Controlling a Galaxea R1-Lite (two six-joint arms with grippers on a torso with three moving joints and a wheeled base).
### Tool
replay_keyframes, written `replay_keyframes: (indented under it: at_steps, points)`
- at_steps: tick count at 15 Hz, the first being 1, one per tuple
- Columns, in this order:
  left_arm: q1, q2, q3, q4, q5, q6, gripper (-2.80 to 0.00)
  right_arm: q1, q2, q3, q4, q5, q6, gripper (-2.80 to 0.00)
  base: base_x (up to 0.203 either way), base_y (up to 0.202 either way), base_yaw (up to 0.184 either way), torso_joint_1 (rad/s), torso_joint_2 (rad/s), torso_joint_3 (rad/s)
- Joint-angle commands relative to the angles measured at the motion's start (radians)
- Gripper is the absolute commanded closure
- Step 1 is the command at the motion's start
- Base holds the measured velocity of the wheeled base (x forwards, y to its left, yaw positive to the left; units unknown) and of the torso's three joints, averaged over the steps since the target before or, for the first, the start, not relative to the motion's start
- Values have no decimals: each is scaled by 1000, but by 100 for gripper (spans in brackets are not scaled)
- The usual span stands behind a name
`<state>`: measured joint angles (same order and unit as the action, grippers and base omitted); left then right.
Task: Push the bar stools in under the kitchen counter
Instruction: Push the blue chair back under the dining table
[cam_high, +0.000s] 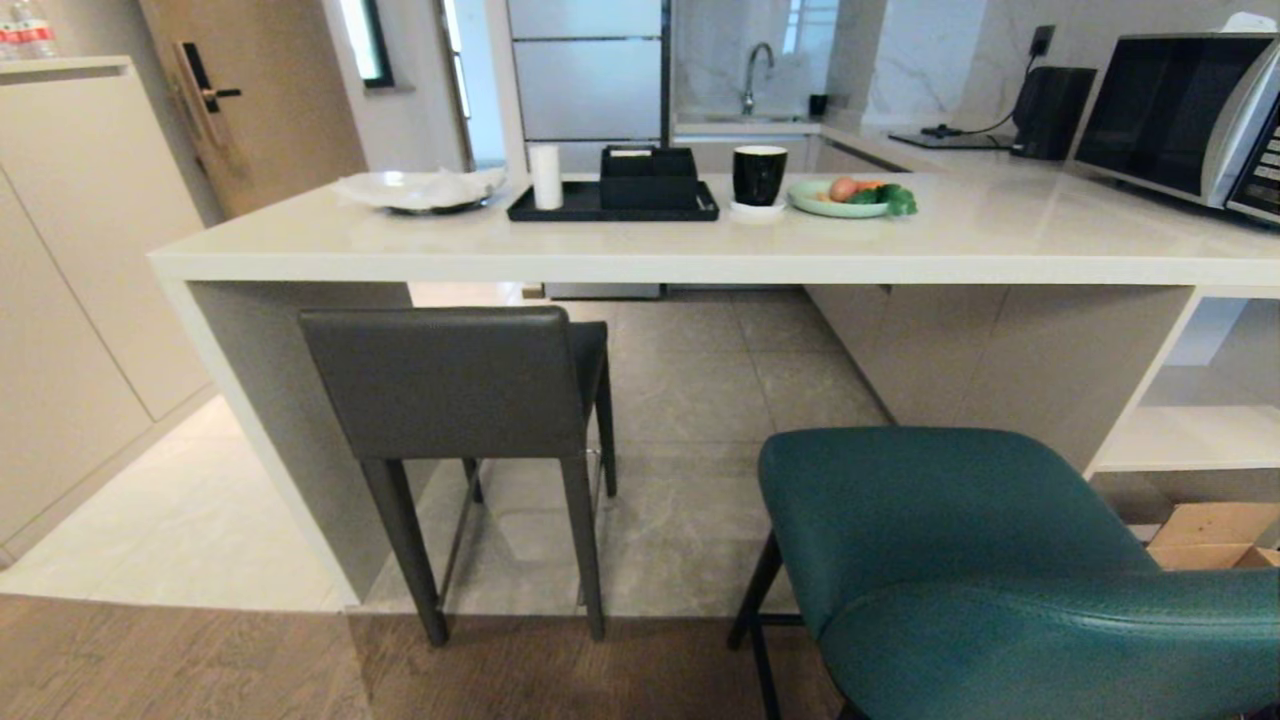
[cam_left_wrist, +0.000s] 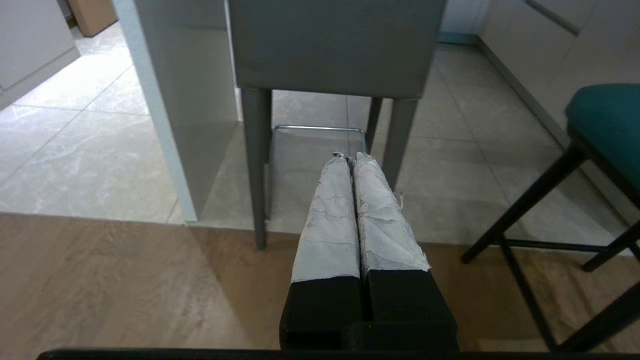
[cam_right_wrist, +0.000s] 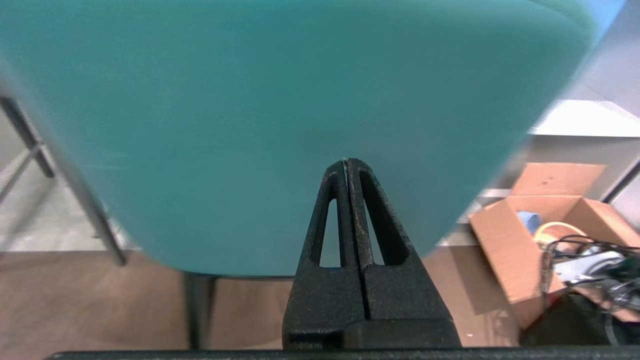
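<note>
The dark-grey bar stool stands at the left end of the kitchen counter, its seat partly under the white slab and its back sticking out. The teal bar stool stands nearer to me on the right, well out from the counter. Neither arm shows in the head view. My left gripper is shut and empty, low above the floor, pointing at the grey stool from a short way off. My right gripper is shut and empty, its tips right at the teal stool's back; contact cannot be told.
On the counter sit a black tray, a black mug, a green plate of vegetables and a microwave. An open cardboard box with cables lies on the floor right of the teal stool. Beige cabinets line the left.
</note>
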<state>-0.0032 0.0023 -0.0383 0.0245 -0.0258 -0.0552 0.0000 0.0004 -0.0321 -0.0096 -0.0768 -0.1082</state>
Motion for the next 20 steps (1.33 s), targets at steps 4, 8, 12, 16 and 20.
replay_keyframes:
  at_steps: [4, 8, 12, 16, 20]
  points:
    - [0, 1, -1, 2, 0, 0, 0, 0, 0, 0, -1, 0, -2, 0, 0, -194, 1, 8, 1, 2]
    - [0, 1, 0, 2, 0, 0, 0, 0, 0, 0, -1, 0, -2, 0, 0, -193, 1, 1, 2, 2]
    - [0, 1, -1, 2, 0, 0, 0, 0, 0, 0, -1, 0, -1, 0, 0, -194, 1, -2, 3, 1]
    - [0, 1, 0, 2, 0, 0, 0, 0, 0, 0, -1, 0, -1, 0, 0, -195, 2, 3, 0, 3]
    - [0, 1, 0, 2, 0, 0, 0, 0, 0, 0, -1, 0, -1, 0, 0, -194, 1, 4, 4, 3]
